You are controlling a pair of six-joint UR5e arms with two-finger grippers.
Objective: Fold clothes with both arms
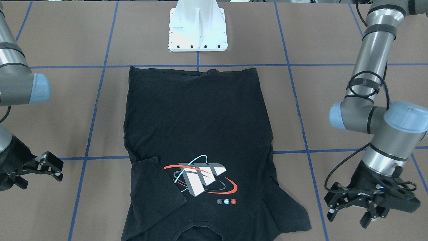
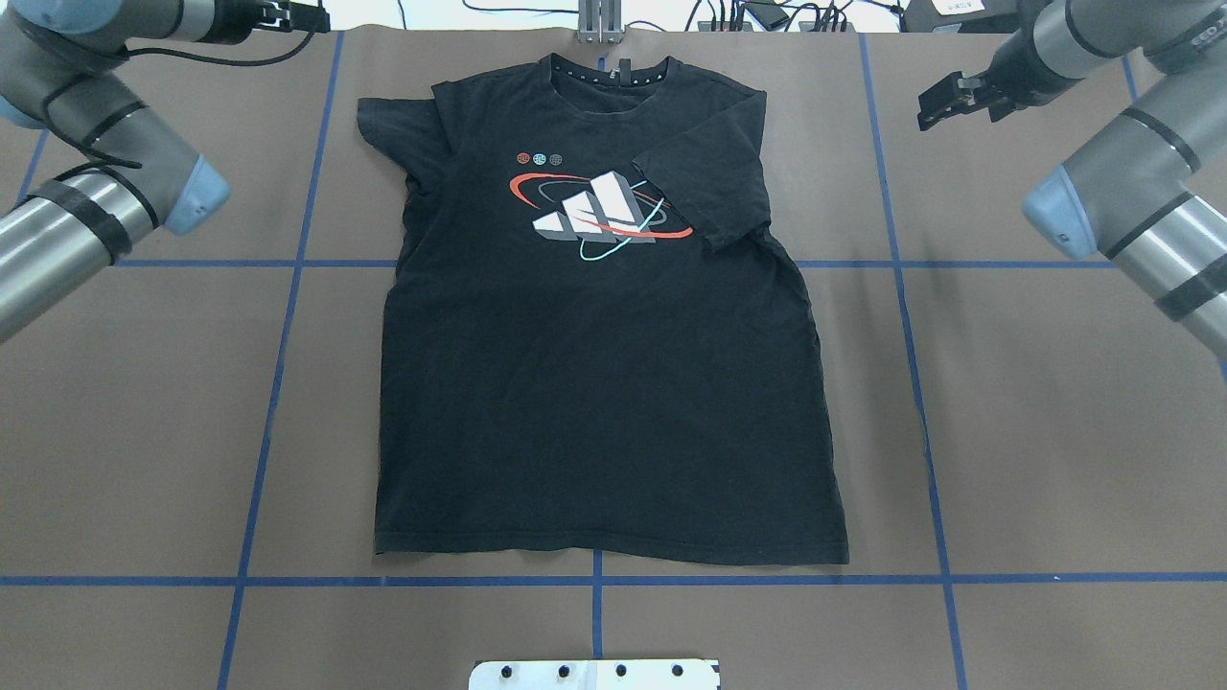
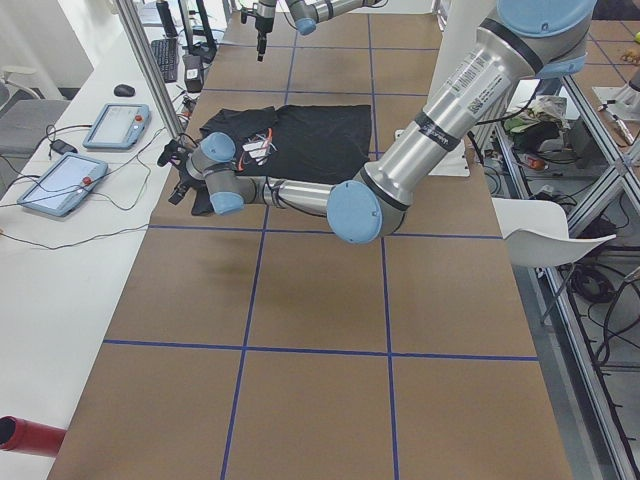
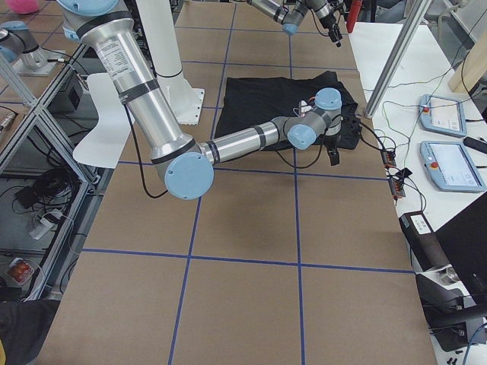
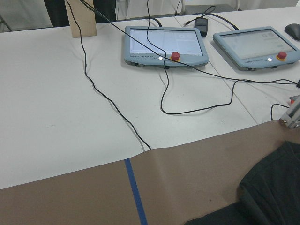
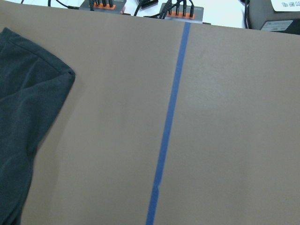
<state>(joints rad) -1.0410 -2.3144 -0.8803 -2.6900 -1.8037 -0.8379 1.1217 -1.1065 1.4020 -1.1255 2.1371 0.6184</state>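
Brown paper is covering the table (image 2: 1054,431), crossed by blue tape lines (image 2: 288,335), and a black T-shirt (image 2: 594,402) is lying flat in the middle of it, print side up. Its hem is lying near the white base (image 1: 198,30), and its collar (image 2: 613,72) is pointing toward the far edge. The right sleeve (image 2: 705,187) is lying folded inward over the chest, its edge touching the print (image 2: 599,216) (white-grey blocks crossed by red and cyan rings, with three small dots beside them), while the left sleeve (image 2: 388,125) is spreading out flat on the paper. The left gripper (image 1: 349,216) is hovering over bare paper beside that spread sleeve, apart from the cloth, its fingers standing wide apart with nothing between them. The right gripper (image 1: 53,167) is hanging off the opposite side of the shirt, near the folded shoulder but clear of it, and its fingers are likewise showing a gap and gripping nothing. Beyond the paper's far edge, a white desk (image 5: 70,117) is carrying two tablets (image 5: 164,44) and loose black cables (image 5: 112,103).
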